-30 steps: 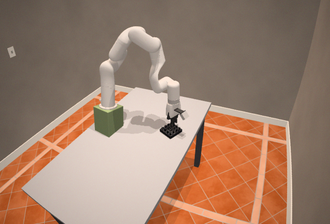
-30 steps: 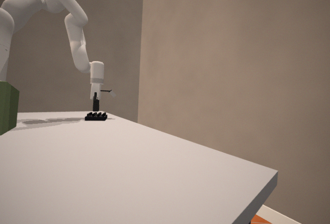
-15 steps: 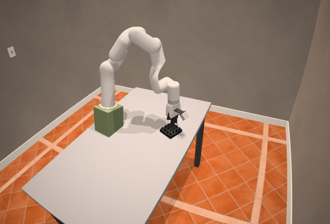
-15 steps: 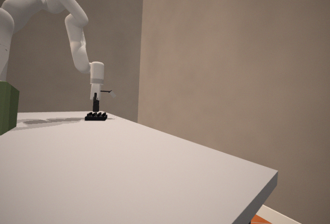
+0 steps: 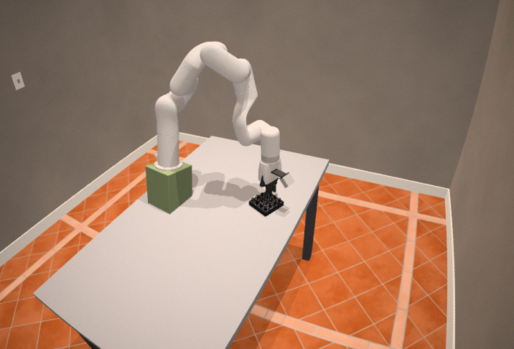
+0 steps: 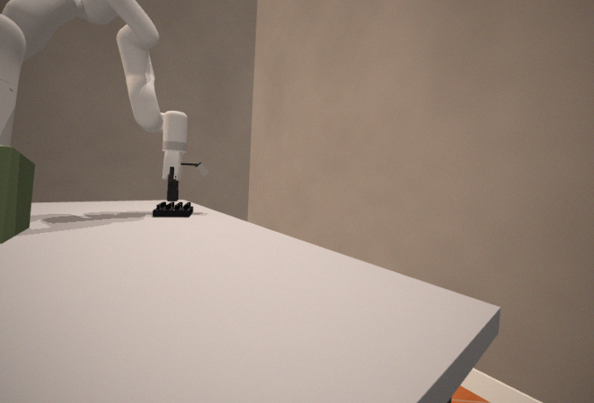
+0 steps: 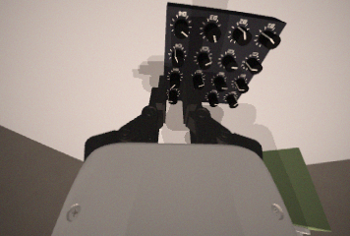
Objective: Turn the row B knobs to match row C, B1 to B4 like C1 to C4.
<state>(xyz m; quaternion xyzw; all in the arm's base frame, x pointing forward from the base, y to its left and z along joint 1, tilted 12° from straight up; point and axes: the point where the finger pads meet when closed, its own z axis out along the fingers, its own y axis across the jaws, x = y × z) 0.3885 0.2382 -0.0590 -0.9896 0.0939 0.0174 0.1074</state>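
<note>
The black knob box (image 5: 268, 205) (image 6: 172, 210) (image 7: 193, 45) stands on the white table (image 5: 166, 261) near its far right edge. It carries four rows of black knobs with white lines. The printed names are too small to read. My gripper (image 5: 269, 190) (image 6: 172, 194) (image 7: 175, 87) points straight down just above the box. Its fingers stand a little apart on either side of a knob (image 7: 173, 93), the left end one of the second row from the gripper in the wrist view. I cannot see the fingers touch this knob.
The arm's green pedestal (image 5: 168, 187) (image 6: 13, 194) (image 7: 290, 189) stands on the table to the left of the box. The table's right edge (image 5: 321, 178) is close behind the box. A small grey tab (image 5: 278, 173) sticks out of the wrist.
</note>
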